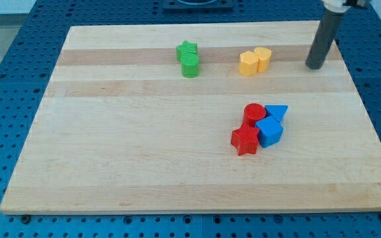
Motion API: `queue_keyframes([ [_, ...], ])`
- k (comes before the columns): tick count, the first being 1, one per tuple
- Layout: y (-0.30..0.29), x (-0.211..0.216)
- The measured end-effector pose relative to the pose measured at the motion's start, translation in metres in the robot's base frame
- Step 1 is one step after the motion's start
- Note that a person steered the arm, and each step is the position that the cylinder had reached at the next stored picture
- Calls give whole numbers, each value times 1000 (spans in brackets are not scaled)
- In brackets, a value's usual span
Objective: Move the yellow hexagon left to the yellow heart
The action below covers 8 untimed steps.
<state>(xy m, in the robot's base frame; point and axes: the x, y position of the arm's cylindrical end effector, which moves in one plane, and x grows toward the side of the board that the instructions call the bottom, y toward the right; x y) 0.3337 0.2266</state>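
The yellow hexagon (pixel 248 63) sits near the view's top, right of centre, touching the yellow heart (pixel 263 59), which lies just to its right and slightly higher. My tip (pixel 314 67) rests on the board to the right of both yellow blocks, a clear gap away from the heart. The dark rod rises from it toward the view's top right.
A green star (pixel 186 49) and a green cylinder (pixel 190 65) touch each other left of the yellow pair. A cluster below holds a red cylinder (pixel 253 114), a red star (pixel 245 140), a blue triangle (pixel 277 113) and a blue cube (pixel 269 131). The wooden board (pixel 111 152) lies on a blue perforated table.
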Motion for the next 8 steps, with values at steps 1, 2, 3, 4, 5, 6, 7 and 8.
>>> queue_keyframes([
  [1, -27, -1],
  [2, -44, 3],
  [3, -50, 6],
  [4, -50, 7],
  [5, -50, 7],
  [6, -50, 7],
  [7, -74, 7],
  [8, -102, 7],
])
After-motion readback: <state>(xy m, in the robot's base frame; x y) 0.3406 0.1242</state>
